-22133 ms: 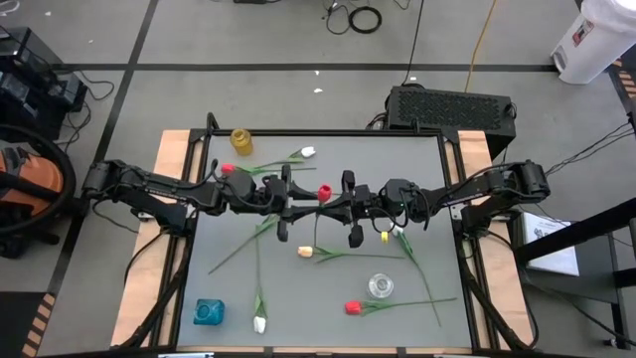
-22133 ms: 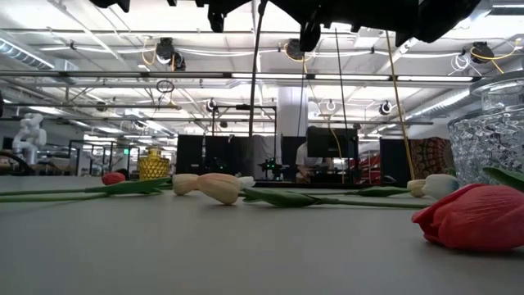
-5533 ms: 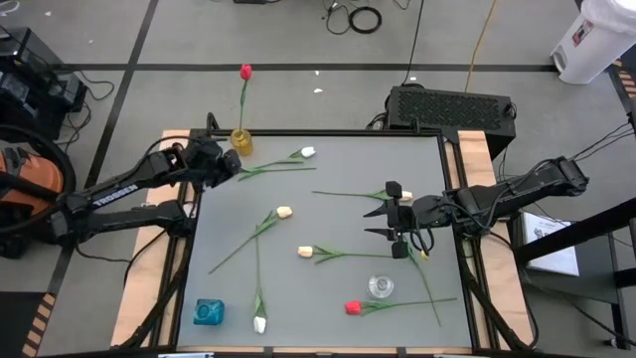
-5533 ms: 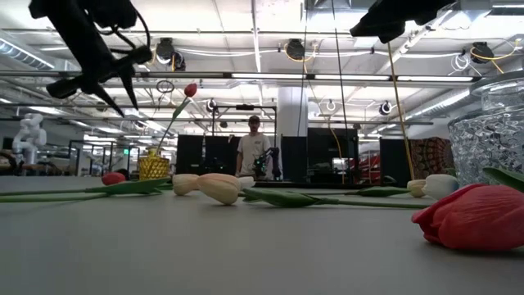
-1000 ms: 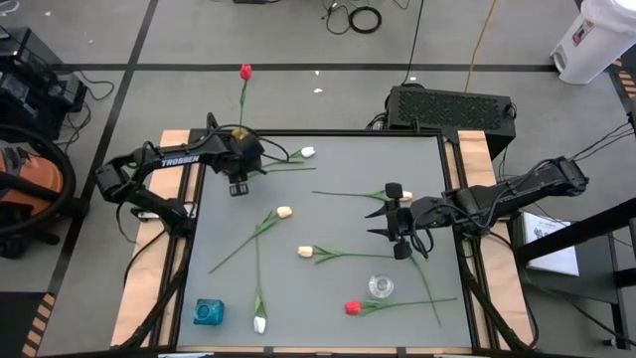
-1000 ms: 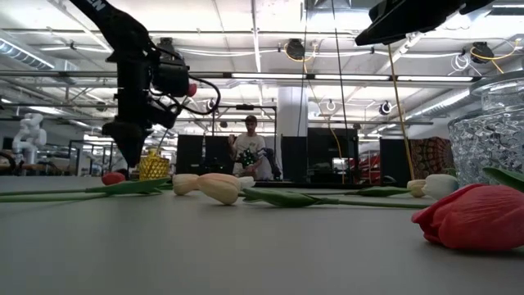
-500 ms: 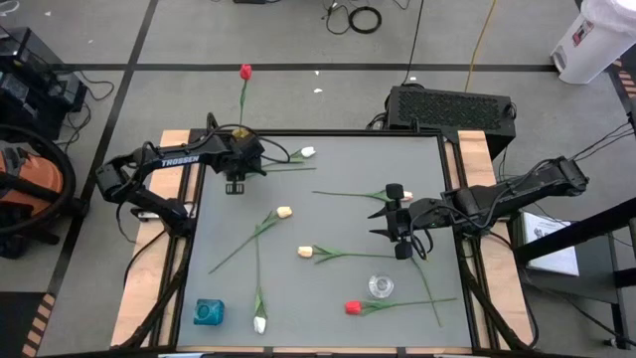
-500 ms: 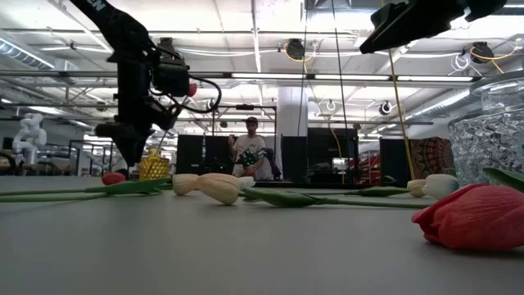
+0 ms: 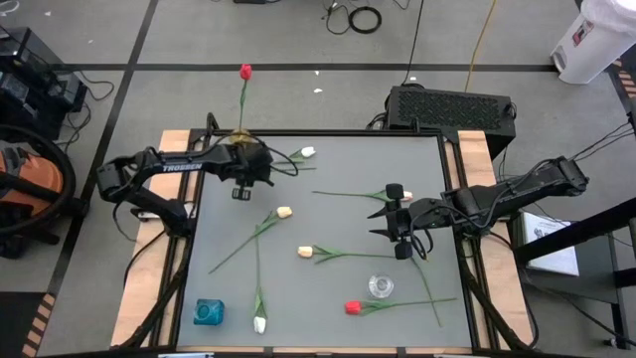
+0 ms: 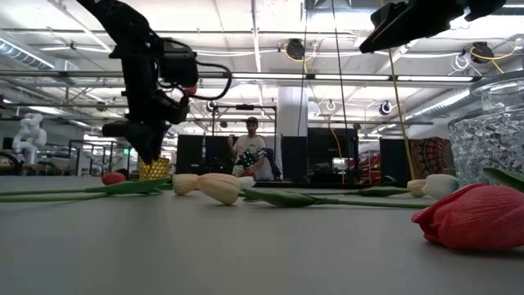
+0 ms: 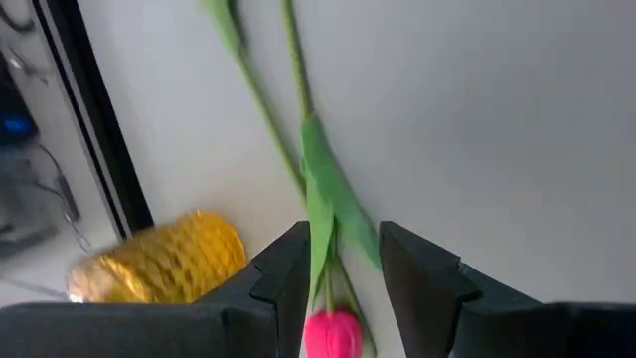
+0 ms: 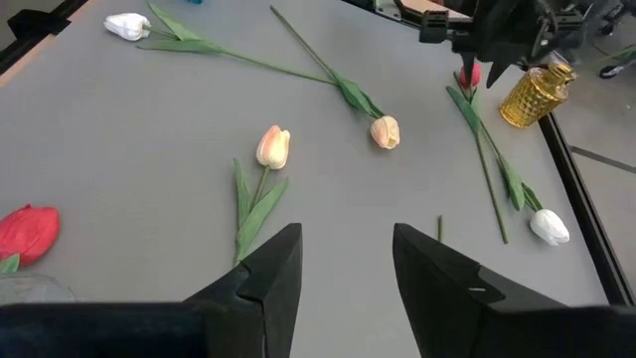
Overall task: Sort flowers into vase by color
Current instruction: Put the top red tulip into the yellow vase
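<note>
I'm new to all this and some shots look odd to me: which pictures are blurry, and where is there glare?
Low view: the red flower close by looks soft, and ceiling lights glare behind. Left wrist view: the yellow vase and pink flower are blurred. High view: evenly lit and sharp, soft shadows on the table.

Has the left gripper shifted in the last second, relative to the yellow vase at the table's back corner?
Yes. In the high view the left gripper has slid rightward and slightly toward the table's middle, away from the yellow ribbed glass vase, above the red tulip lying there.

Red tulip (image 11: pixel 333 331), green stem (beside it, faceted amber-yellow vase (image 11: pixel 159 259))
</note>
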`<move>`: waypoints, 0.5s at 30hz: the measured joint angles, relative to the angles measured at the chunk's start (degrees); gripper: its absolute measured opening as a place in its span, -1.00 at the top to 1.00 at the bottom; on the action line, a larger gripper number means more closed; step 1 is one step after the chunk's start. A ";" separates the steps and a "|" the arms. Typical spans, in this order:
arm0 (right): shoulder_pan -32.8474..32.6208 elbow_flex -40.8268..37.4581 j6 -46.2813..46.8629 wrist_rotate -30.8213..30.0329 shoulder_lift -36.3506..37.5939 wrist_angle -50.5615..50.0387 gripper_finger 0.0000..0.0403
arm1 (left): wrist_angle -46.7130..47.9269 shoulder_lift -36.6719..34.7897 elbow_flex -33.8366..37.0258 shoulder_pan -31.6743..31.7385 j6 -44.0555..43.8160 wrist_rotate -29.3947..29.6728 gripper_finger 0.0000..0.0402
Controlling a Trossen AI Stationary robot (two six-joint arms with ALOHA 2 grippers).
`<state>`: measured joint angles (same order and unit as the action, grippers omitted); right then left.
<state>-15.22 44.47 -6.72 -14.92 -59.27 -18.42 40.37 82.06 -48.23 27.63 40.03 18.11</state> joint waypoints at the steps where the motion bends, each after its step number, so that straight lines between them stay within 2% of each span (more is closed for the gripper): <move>1: 0.00 0.00 -0.08 -0.02 0.00 0.22 0.25 | -0.68 0.00 0.00 -0.55 0.39 0.01 0.35; 9: 0.02 0.00 -0.09 -0.02 0.00 0.27 0.25 | -8.30 0.00 0.00 -2.28 1.24 0.22 0.35; 15: 0.00 0.00 0.00 -0.02 0.00 0.29 0.25 | -8.19 3.05 -0.09 -1.38 -2.20 -0.48 0.35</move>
<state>-15.22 44.47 -6.72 -14.94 -59.27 -18.13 32.18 85.11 -48.31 26.25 37.83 17.63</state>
